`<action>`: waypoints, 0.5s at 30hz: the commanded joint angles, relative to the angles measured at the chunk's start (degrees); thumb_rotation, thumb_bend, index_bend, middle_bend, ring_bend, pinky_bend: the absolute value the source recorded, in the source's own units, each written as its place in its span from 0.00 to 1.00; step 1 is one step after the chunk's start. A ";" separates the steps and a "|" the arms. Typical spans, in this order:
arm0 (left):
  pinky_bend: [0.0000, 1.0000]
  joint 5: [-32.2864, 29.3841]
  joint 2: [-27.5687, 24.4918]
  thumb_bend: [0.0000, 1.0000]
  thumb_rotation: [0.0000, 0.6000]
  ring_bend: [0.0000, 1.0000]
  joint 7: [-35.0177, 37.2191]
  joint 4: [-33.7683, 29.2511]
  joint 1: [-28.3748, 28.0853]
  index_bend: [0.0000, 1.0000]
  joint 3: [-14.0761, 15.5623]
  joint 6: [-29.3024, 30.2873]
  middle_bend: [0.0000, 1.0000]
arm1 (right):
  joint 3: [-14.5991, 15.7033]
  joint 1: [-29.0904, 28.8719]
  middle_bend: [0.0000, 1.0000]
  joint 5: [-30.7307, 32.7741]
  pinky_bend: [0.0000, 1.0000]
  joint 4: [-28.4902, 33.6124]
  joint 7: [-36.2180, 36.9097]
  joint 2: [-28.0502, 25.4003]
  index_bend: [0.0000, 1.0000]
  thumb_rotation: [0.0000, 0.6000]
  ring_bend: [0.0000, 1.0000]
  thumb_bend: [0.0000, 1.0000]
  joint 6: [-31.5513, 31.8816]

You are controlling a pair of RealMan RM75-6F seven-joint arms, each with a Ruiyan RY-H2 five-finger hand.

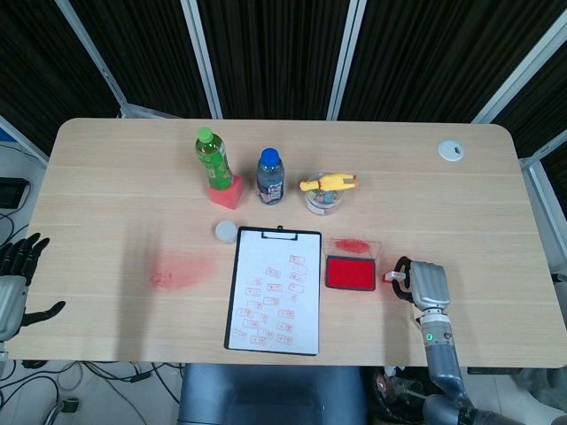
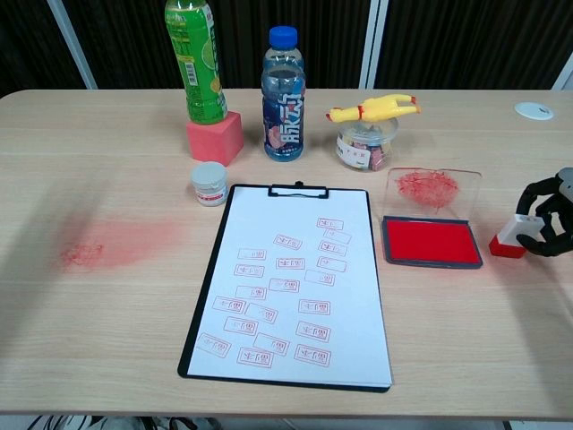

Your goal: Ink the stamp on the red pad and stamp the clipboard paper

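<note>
The right hand point(image 2: 548, 218) curls around the small, light, rigid stamp point(image 2: 512, 235); grip its white upper body, red pad point(image 2: 431, 241) just left.

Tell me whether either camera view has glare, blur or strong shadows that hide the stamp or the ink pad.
Head view: even light, sharp; the stamp is tiny beside the right hand. Chest view: sharp, soft shadows only; the red pad is clear, its open lid shows ink smears, not glare; the hand is cut by the frame's right edge.
</note>
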State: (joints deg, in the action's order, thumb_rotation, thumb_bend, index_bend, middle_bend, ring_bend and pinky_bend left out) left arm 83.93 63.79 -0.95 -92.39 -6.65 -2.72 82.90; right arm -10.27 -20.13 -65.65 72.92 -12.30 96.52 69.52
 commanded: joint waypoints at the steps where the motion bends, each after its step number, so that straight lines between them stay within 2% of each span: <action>1: 0.00 0.05 -0.05 0.04 1.00 0.00 0.12 0.02 -0.02 0.00 -0.01 -0.01 0.00 | -0.10 -0.01 0.74 -0.19 0.87 0.14 0.00 0.03 0.89 1.00 0.82 0.58 0.11; 15: 0.00 0.06 -0.08 0.04 1.00 0.00 0.34 0.08 -0.02 0.00 -0.04 -0.04 0.00 | -0.74 -0.20 0.75 -0.77 0.87 1.02 -0.16 0.05 0.91 1.00 0.83 0.59 0.29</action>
State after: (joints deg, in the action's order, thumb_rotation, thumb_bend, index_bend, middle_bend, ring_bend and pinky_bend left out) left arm 83.98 63.72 -0.62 -92.31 -6.67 -2.76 82.86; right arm -10.91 -20.27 -66.35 73.77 -12.42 96.61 69.74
